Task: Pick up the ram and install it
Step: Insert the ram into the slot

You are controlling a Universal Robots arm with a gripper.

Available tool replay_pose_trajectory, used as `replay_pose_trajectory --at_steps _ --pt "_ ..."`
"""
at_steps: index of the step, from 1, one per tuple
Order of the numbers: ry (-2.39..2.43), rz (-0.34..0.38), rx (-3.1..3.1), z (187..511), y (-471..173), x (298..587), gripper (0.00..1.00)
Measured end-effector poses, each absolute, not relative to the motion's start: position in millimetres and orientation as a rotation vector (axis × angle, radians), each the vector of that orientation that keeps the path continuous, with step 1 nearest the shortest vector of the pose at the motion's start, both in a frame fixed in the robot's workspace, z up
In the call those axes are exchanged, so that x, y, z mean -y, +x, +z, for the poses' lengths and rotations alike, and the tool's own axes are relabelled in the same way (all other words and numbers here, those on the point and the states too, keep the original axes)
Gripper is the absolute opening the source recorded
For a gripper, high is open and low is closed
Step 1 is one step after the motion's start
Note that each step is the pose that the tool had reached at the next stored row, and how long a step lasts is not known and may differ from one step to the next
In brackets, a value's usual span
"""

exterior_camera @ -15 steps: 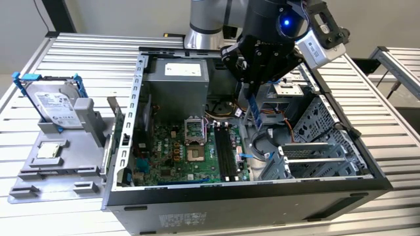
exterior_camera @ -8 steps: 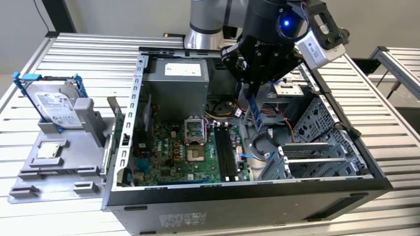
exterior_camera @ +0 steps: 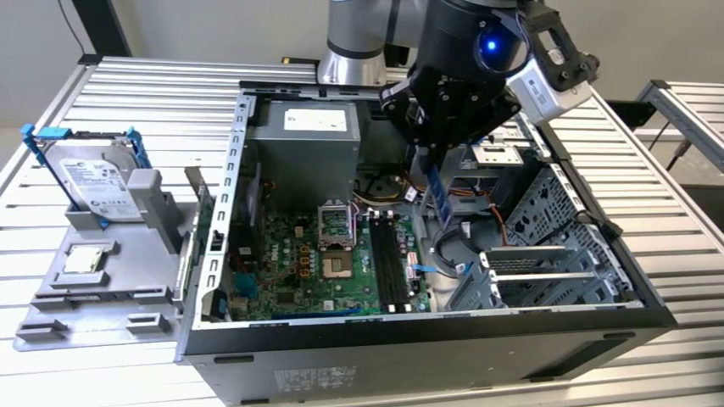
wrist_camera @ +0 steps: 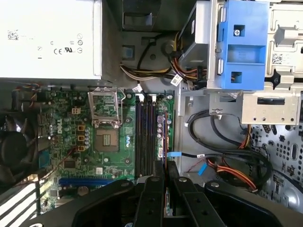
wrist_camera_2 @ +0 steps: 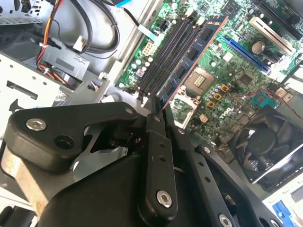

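My gripper hangs over the open computer case, shut on the ram. The ram is a thin blue stick with black chips, pointing down from the fingers. In the second wrist view the ram runs out from the gripper above the motherboard. It lies just beside the black memory slots and parallel to them. The first wrist view shows the ram edge-on in the gripper, next to the memory slots. The stick is above the board, not seated in a slot.
At the exterior view's left a grey tray holds a hard drive in a blue frame and a square processor chip. Inside the case are the power supply, processor socket, fan, cables and a blue drive bracket.
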State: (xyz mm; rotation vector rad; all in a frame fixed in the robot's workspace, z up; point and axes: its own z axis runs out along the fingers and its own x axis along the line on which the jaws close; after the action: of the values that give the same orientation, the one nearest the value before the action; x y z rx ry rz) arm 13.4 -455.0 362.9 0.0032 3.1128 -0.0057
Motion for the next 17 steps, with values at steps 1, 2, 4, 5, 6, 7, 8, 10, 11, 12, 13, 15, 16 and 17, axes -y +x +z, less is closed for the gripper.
replay_pose_trajectory --at_steps 1,2,4,5,6,7,8,10,11,12,13,15,16,17 --pt "0.003 -0.006 -3.113 362.3 13.4 455.0 0.0" --pt "0.003 -0.006 -3.113 361.8 13.4 455.0 0.0" --pt "0.003 -0.006 -3.113 360.7 13.4 455.0 0.0" --pt "0.003 -0.006 -3.113 360.2 13.4 455.0 0.0" --pt "0.003 -0.006 -3.113 359.6 13.4 455.0 0.0" --pt "0.003 -0.006 -3.113 359.2 13.4 455.0 0.0" --pt "0.003 -0.006 -3.113 358.7 13.4 455.0 0.0" --pt "0.003 -0.006 -3.113 357.9 13.4 455.0 0.0" --pt "0.003 -0.006 -3.113 357.4 13.4 455.0 0.0" --pt "0.003 -0.006 -3.113 357.0 13.4 455.0 0.0" --pt "0.003 -0.006 -3.113 356.5 13.4 455.0 0.0" --pt "0.003 -0.006 -3.113 355.6 13.4 455.0 0.0" --pt "0.003 -0.006 -3.113 355.1 13.4 455.0 0.0" --pt "0.003 -0.006 -3.113 354.6 13.4 455.0 0.0"
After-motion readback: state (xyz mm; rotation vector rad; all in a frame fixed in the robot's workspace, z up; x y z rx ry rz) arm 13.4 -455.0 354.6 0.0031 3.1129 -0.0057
